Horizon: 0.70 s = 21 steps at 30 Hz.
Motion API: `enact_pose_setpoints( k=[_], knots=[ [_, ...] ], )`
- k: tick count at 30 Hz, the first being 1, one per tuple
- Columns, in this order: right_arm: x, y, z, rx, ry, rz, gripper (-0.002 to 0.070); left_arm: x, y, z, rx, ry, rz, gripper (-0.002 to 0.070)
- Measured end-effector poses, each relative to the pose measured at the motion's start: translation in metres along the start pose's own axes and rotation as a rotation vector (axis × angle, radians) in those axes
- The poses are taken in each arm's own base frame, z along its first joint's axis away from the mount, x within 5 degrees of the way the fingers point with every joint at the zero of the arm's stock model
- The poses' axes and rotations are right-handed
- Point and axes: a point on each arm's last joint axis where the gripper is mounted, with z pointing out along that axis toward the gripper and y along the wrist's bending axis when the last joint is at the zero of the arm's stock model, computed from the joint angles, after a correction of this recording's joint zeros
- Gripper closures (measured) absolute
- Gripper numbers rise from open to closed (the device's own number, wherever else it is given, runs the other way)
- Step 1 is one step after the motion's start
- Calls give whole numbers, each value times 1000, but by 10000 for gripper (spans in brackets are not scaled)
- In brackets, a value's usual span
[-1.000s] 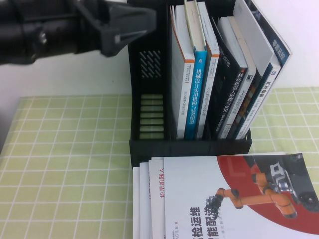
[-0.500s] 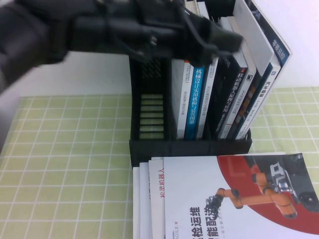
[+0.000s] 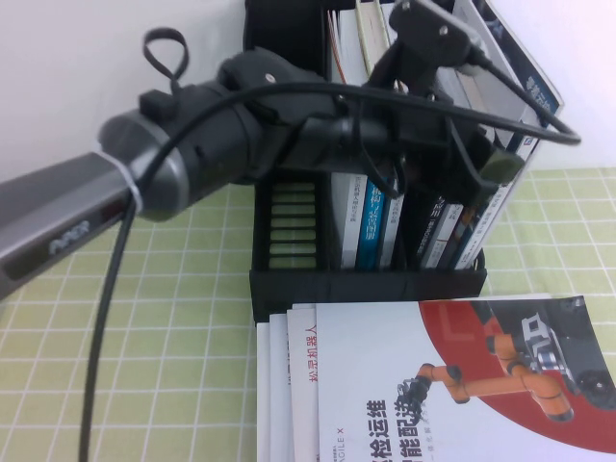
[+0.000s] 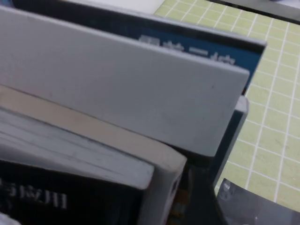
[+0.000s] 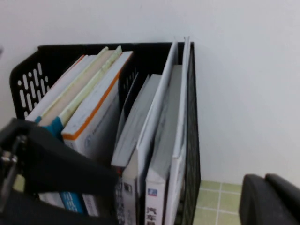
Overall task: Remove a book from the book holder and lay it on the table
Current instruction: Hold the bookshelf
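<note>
The black book holder stands at the back of the green checked table, with books upright in its middle and right compartments. The book, thin and tall with a dark blue spine, leans at the far right of the right compartment. My left arm reaches across the holder from the left. Its left gripper is open, jaws spread in front of the right compartment's books, and one dark finger shows beside them. My right gripper is shut, hanging off to the holder's right, away from the books.
A stack of books lies flat in front of the holder, topped by a white-and-red one with an orange robot arm. A bright-blue-spined book stands in the middle compartment. The left compartment holds nothing. A white wall rises behind.
My left arm has swung from the upper left across the holder and come down in front of the right compartment's books, gripper still open. The books have not moved.
</note>
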Motion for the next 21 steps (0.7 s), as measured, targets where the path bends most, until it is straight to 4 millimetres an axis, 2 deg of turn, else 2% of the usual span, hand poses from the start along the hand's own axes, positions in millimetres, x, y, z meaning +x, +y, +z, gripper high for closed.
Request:
enact_pose_setpoints(
  k=[6,9,11,16,18,21],
  knots=[
    [10,5,20,-6,25,-43,668,14,-11,22,60,37,33,285],
    [14,4,27,-8,47,-42,652,16,-15,26,72,42,50,293],
    [18,5,32,-35,65,-37,605,16,-15,26,66,38,55,293],
    [26,16,46,-183,99,-29,367,15,-14,26,63,36,65,294],
    [25,17,51,-205,103,-36,340,16,-14,26,62,38,68,294],
    [22,16,60,-208,106,-42,339,16,-14,26,60,44,79,294]
  ],
)
